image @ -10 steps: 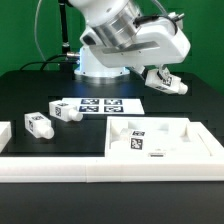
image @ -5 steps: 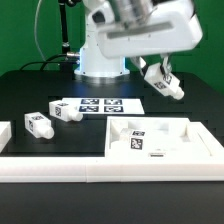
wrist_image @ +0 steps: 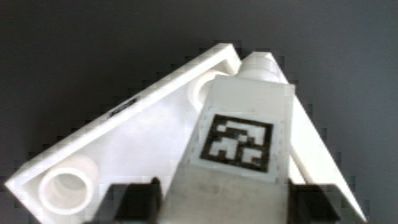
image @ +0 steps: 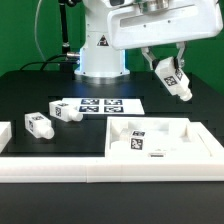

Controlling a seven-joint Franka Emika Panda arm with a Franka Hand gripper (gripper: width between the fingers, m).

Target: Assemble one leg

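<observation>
Swinging toward the exterior view's right, the arm has carried the leg [image: 177, 84] up and across, and the wrist housing now fills the upper part of that view. The pincer [image: 166, 66] is clamped on the leg's upper end, and the leg hangs in the air, tilted, with its free end lowest and well above the bench [image: 30, 85].

The step in hand looks like the carry. The leg is already picked up and is being brought over the white panel [image: 186, 136], which lies flat on the bench toward the exterior view's right. In the wrist view the leg [wrist_image: 240, 140] runs away from the pincer [wrist_image: 221, 204] with its tag facing the camera. The white panel [wrist_image: 111, 148] lies beneath it, with a round hole [wrist_image: 68, 187] showing near one corner. That hole is probably a socket for a leg (a guess from its shape alone). If so, the next move calls for bringing the leg upright, setting its free end over a socket, and then lowering it and most likely turning it in. Whether the free end carries a thread cannot be made out.

Against the frame a second ago, the held leg was nearer to level and sat lower beside the wrist, and it now slopes much more steeply. Nothing else has shifted. The two loose posts [image: 54, 118] lie just beside the marker board [image: 100, 104] on the exterior view's left, and the white panel lies where it did.
</observation>
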